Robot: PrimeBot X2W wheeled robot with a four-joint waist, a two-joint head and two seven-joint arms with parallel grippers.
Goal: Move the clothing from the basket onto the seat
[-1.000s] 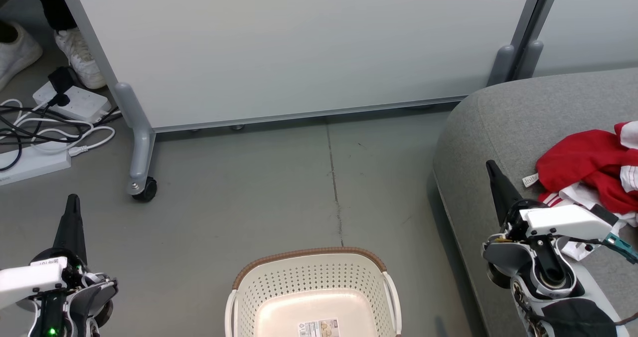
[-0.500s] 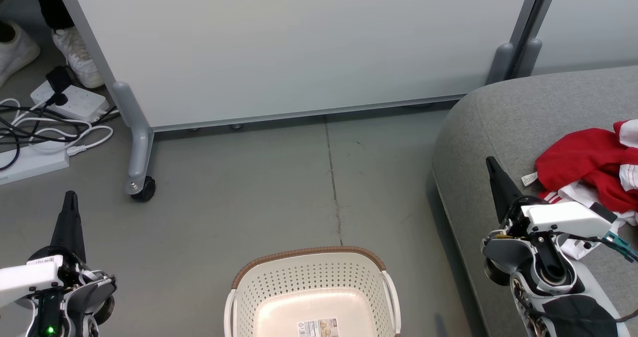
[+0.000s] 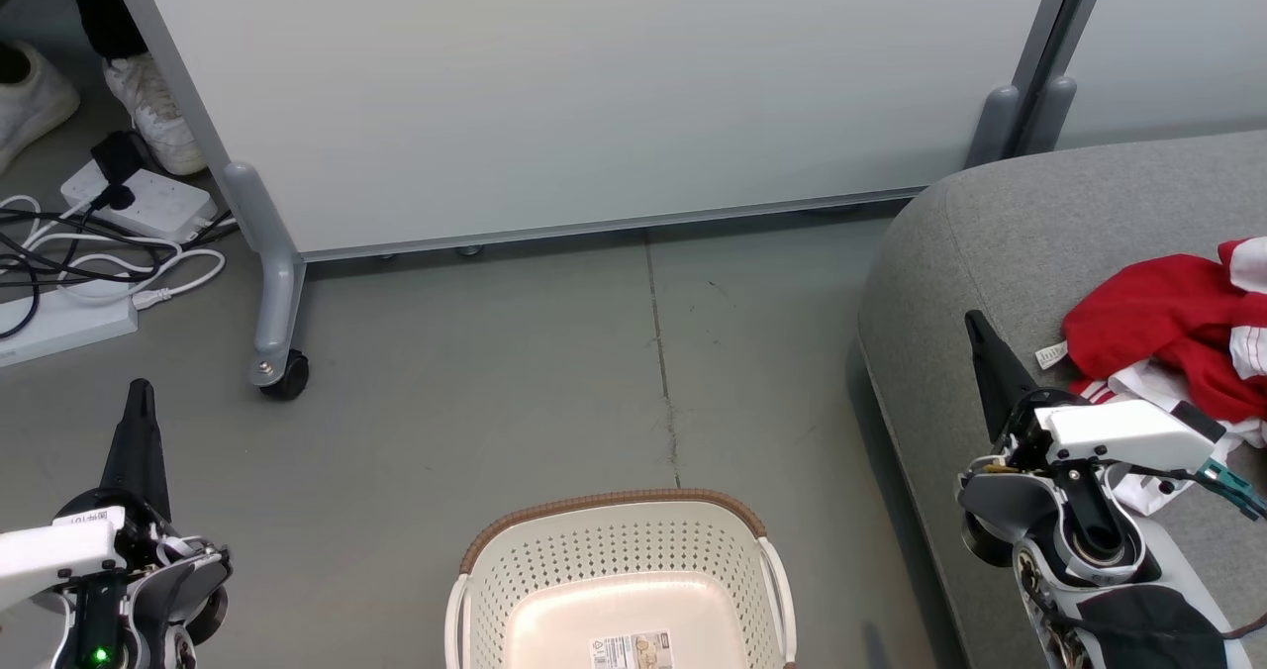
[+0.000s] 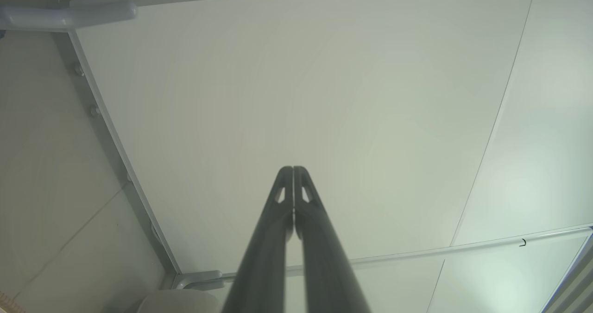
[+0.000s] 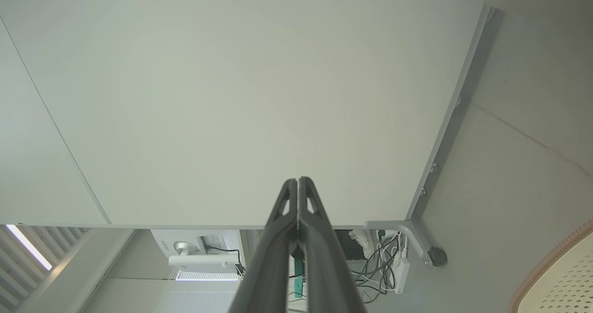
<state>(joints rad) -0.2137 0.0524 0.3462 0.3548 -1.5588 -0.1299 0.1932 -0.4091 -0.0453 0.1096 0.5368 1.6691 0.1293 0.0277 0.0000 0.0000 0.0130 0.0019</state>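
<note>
Head view: clothing [image 3: 1158, 328] lies on the seat [image 3: 990, 243], right of the empty basket [image 3: 614, 499], beside the right gripper [image 3: 975, 331]; it and the left gripper [image 3: 139, 397] are closed, holding nothing.

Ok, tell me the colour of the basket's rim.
Brown, woven-look rim on the cream-white basket; clearest in the head view.

The left tool [image 4: 293, 169] had its two dark fingers pressed together, with nothing between them. Beyond its tips stood a pale panel [image 4: 324, 95]. To the tool's left ran the panel's grey frame [image 4: 116, 137], with floor [image 4: 46, 188] past it.
</note>
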